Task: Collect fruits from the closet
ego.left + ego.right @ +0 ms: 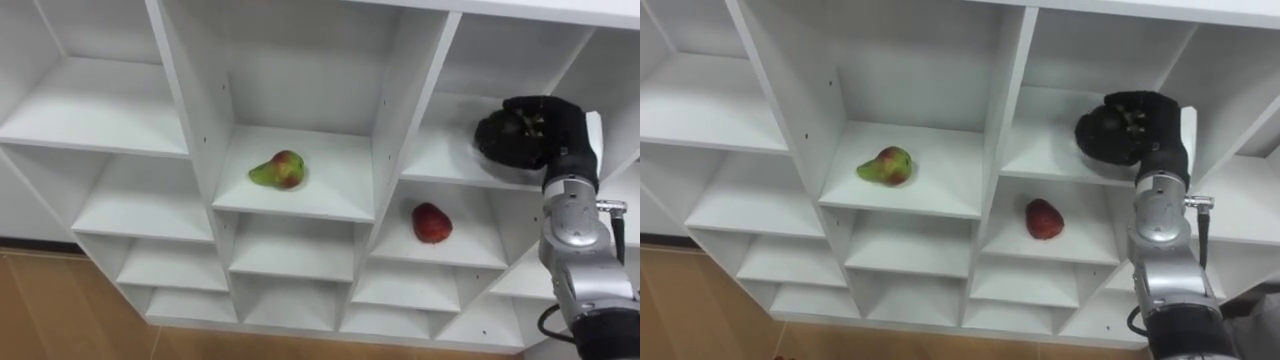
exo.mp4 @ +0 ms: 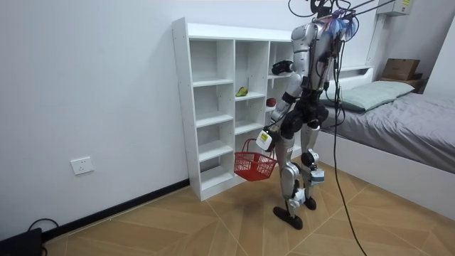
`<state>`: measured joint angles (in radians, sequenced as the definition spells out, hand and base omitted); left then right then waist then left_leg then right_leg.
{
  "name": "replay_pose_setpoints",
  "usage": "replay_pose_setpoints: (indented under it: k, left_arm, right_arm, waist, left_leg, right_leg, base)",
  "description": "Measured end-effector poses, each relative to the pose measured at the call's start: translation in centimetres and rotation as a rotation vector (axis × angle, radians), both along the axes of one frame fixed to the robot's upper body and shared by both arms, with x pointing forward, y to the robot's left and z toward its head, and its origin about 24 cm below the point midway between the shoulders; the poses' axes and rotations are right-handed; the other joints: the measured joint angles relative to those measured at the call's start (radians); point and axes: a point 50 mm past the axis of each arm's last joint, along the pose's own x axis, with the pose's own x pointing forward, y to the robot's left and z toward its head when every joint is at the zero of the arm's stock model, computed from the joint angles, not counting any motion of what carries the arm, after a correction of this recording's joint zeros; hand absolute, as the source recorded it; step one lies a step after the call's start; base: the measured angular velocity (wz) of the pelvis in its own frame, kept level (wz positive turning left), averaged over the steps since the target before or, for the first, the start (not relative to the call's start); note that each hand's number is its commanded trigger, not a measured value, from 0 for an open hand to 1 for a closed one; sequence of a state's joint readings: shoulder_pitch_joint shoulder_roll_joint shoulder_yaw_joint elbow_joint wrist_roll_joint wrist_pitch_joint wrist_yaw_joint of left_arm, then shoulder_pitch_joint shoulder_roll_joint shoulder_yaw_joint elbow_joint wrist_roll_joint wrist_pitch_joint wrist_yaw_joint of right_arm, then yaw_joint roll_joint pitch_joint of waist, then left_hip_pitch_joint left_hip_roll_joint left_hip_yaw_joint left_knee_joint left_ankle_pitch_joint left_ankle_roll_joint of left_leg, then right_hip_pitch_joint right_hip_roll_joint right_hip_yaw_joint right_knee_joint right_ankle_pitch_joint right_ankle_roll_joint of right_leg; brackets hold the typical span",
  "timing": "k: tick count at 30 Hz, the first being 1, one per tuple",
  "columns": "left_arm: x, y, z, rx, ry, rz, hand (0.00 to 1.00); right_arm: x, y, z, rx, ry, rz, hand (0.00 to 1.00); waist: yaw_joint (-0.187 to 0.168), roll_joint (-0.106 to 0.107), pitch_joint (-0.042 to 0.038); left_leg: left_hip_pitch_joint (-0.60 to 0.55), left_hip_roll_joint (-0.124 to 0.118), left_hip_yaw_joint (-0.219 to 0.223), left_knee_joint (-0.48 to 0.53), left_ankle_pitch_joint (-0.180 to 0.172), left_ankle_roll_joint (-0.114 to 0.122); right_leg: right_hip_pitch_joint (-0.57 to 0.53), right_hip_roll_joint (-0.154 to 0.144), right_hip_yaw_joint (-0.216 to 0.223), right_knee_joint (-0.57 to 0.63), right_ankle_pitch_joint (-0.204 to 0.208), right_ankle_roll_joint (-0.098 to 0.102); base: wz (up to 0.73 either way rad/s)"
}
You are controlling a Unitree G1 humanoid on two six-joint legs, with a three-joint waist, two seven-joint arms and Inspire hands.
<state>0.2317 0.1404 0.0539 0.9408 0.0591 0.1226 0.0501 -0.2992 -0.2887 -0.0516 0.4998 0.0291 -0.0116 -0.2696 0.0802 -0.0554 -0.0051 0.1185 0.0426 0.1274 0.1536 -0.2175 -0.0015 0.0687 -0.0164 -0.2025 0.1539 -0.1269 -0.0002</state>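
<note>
I stand facing a white closet (image 2: pixel 205 32) of open compartments. A green and red pear (image 1: pixel 280 170) lies on the middle shelf. A red fruit (image 1: pixel 431 223) sits one compartment lower and to the right. My right hand (image 1: pixel 525 130) is raised inside the upper right compartment, above the red fruit, its fingers curled with no fruit showing in them. In the room view my left hand (image 2: pixel 265 137) hangs low beside my hip, shut on the handle of a red basket (image 2: pixel 254 165).
Shelf dividers (image 1: pixel 395 110) stand between the pear and my right hand. A bed (image 2: pixel 398 114) lies close behind me at the room view's right, with a cardboard box (image 2: pixel 402 68) beyond it. Wooden floor (image 2: pixel 178 227) spreads to the room view's left.
</note>
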Motion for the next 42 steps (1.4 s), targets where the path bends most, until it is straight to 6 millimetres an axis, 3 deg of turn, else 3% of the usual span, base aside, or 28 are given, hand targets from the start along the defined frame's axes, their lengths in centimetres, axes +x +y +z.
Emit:
replay_pose_setpoints:
  k: [21, 31, 42]
  left_arm:
    - [0.8, 0.1, 0.1, 0.000, -0.021, 0.000, 1.00]
    - [3.3, -0.2, 0.6, -0.026, -0.112, -0.014, 1.00]
    - [8.4, -1.9, 2.7, -0.063, -0.317, -0.120, 1.00]
  right_arm:
    - [0.0, 0.0, 0.0, -0.014, 0.011, 0.013, 1.00]
    - [0.1, 0.4, -0.1, -0.034, 0.021, 0.047, 1.00]
    - [0.3, 1.7, 0.3, -0.129, 0.014, 0.130, 1.00]
  waist:
    - [0.004, -0.007, 0.0029]
    - [0.001, -0.016, 0.0034]
    - [-0.036, -0.012, 0.0056]
  left_leg:
    - [-0.003, -0.001, 0.000, -0.001, 0.000, 0.000]
    - [-0.003, -0.001, 0.000, -0.002, 0.000, 0.000]
    - [-0.003, -0.001, 0.000, 0.001, 0.000, 0.000]
  right_leg:
    - [-0.003, 0.000, 0.006, -0.002, 0.000, 0.000]
    - [-0.004, -0.001, 0.005, -0.003, 0.000, 0.000]
    - [-0.002, -0.002, -0.002, -0.001, 0.000, 0.000]
  base:
    - [0.00]
    - [0.00]
    - [0.00]
